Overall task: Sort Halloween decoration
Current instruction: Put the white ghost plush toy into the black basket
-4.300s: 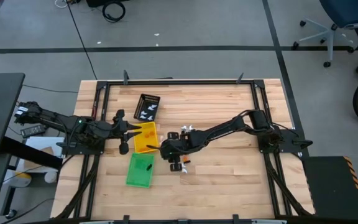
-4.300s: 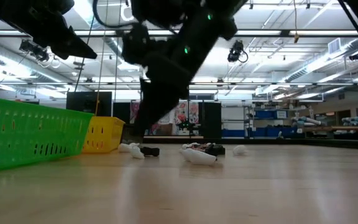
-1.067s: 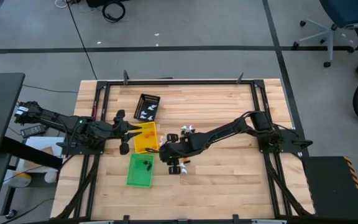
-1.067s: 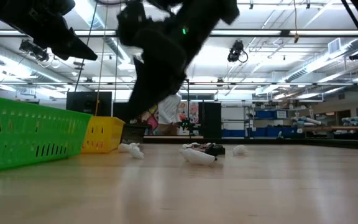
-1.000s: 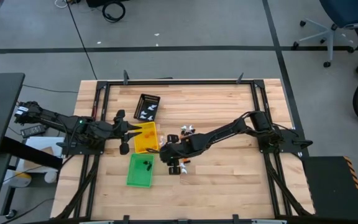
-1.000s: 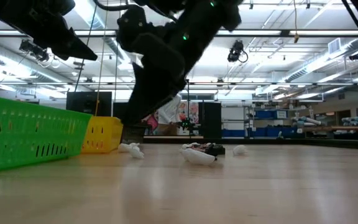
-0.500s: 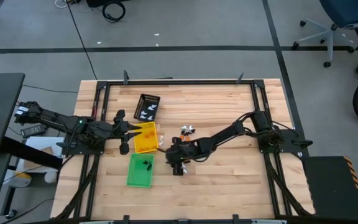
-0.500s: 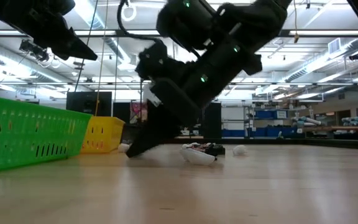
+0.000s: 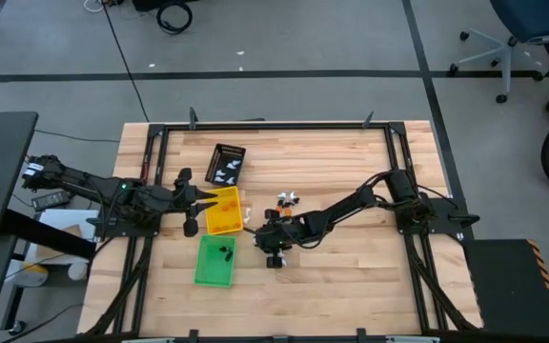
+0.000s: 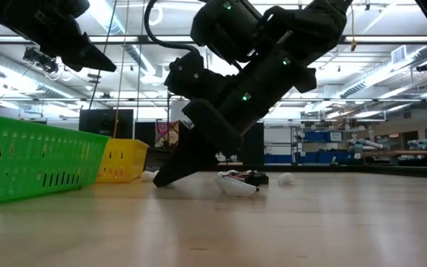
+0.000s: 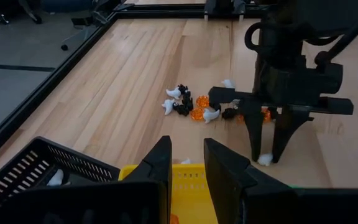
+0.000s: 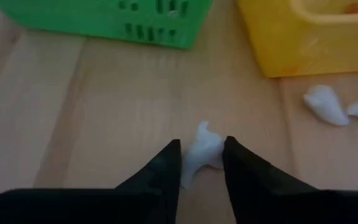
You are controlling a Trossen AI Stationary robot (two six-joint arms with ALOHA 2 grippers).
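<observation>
- The desk [image 9: 351, 286] is the biggest thing here. It holds all the trays and toys, so both arms can reach them.
- The right end effector [image 12: 202, 143] is down low, right at the desk top. Its two fingers are spread a little, with one on each side of a small toy. I think it is set that way so it can squeeze the toy and lift it.
- The left end effector [image 11: 187, 142] waits well off to the side, up above the yellow tray. Its fingers have a small gap and hold nothing.
- The green tray [image 12: 104, 18] and the yellow tray [image 12: 291, 43] sit just ahead of the right end effector. I think they are kept near so each toy has only a short trip. The black tray [image 9: 225, 163] is farther off, past the yellow one.
- The Halloween decoration pile [image 11: 194, 107] of white, orange and black bits lies just behind the right end effector, not sorted yet.
- Two more white toys [image 12: 328, 106] lie a little ahead and to one side, next to the yellow tray.
- The white ghost [image 12: 197, 160] is the smallest thing - it lies on the desk between the right fingers. I cannot tell if they press it yet.
- The high view hides the ghost under the arm, but the two wrist views show it well. The low view shows something else - the fingertips are all the way down at the wood.
</observation>
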